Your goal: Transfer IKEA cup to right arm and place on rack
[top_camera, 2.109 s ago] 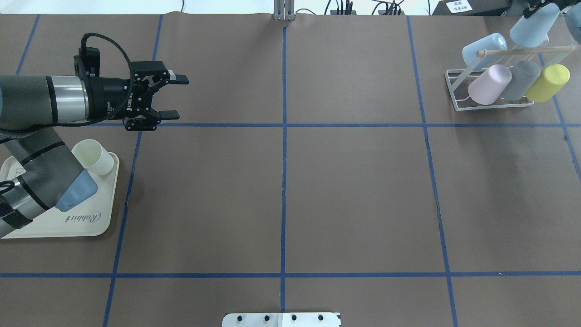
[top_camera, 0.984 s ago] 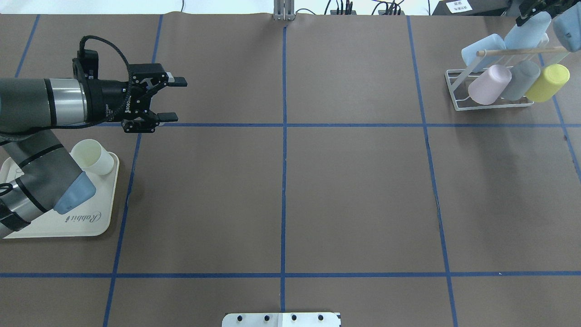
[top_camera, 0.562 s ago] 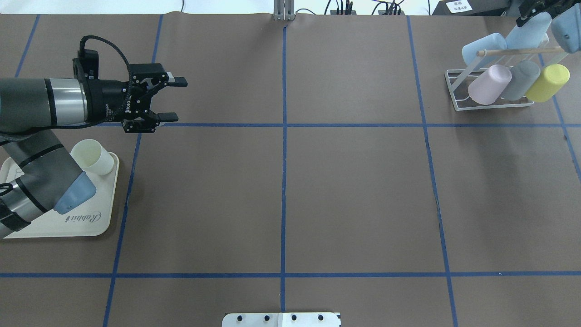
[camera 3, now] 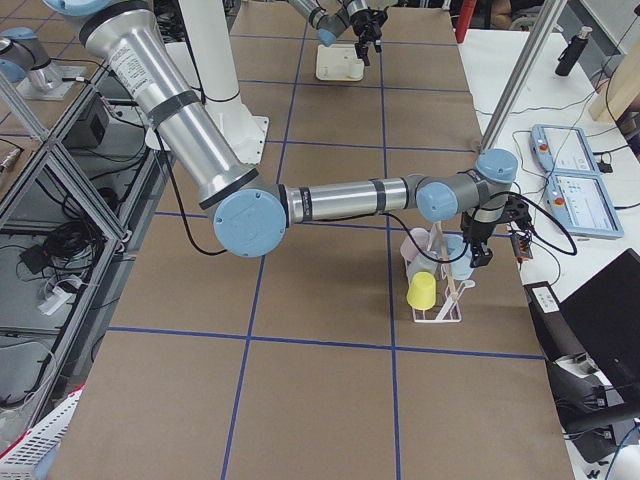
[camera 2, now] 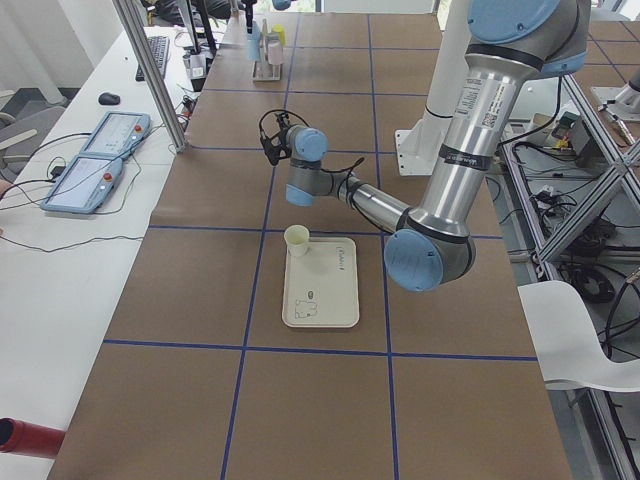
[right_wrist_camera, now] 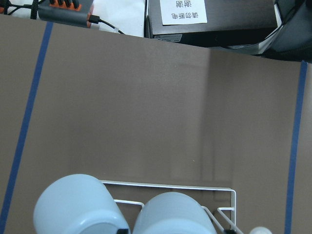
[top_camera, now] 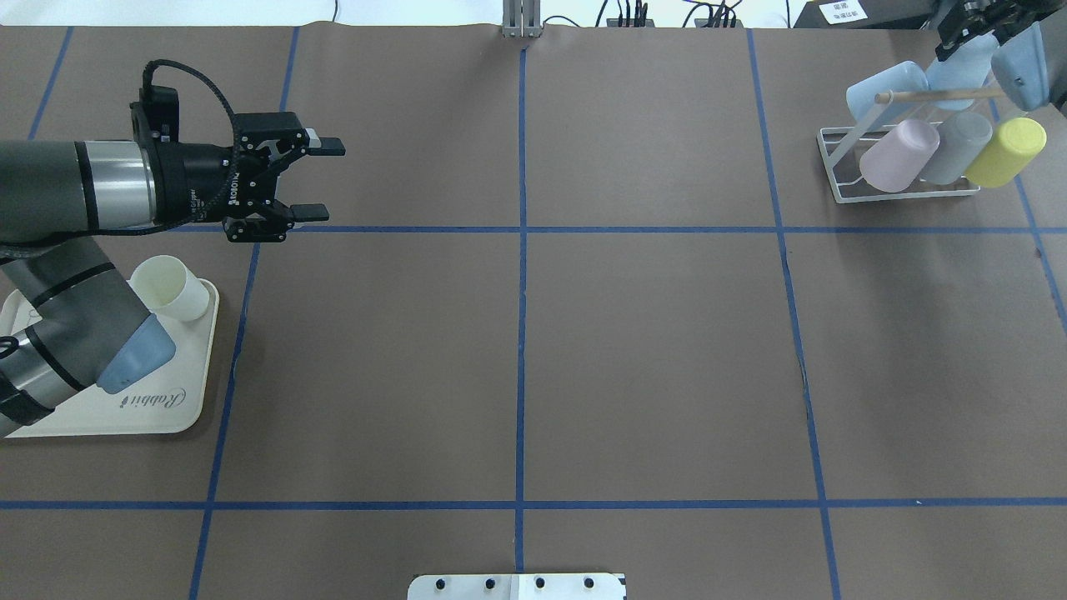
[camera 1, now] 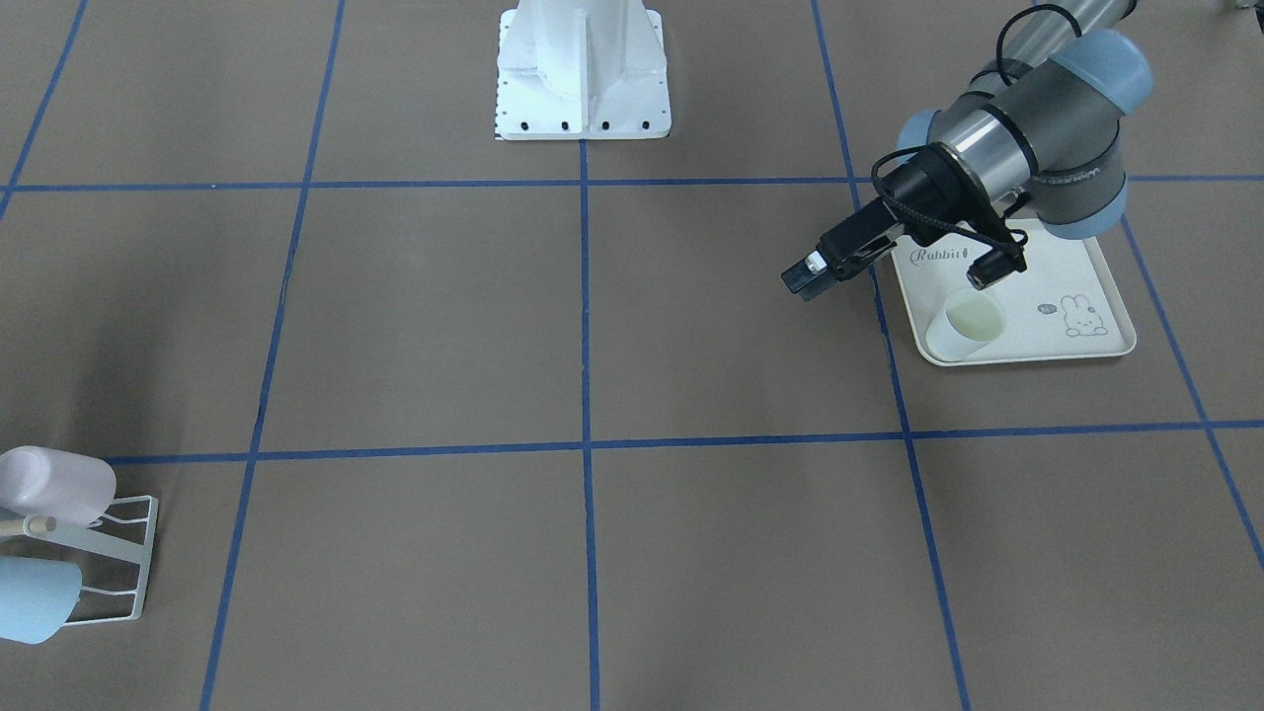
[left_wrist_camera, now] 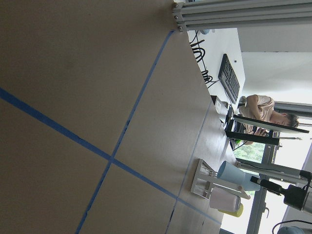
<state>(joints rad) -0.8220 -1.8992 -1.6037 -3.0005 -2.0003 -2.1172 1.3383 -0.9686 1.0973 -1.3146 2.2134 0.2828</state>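
Note:
My right gripper (top_camera: 960, 43) sits at the far right corner, shut on a light blue IKEA cup (top_camera: 957, 71). The cup hangs tilted just behind the pale dowel (top_camera: 934, 95) of the white wire rack (top_camera: 909, 196). In the right wrist view the cup (right_wrist_camera: 170, 214) shows between two black fingertips, beside another light blue cup (right_wrist_camera: 78, 204). My left gripper (top_camera: 321, 179) hovers open with nothing in it at the far left, above the paper. A cream cup (top_camera: 171, 287) lies on the rabbit tray (top_camera: 167, 408) just below it.
The rack also holds a light blue (top_camera: 888, 83), a pink (top_camera: 899, 154), a grey (top_camera: 957, 146) and a yellow cup (top_camera: 1006, 150). The robot's white base plate (camera 1: 583, 69) stands at the near table edge. A person (left_wrist_camera: 263, 107) sits beyond the far side.
My right gripper has carried the light blue cup left and down, closer to the rack's dowel. The left arm has barely moved and stays open.

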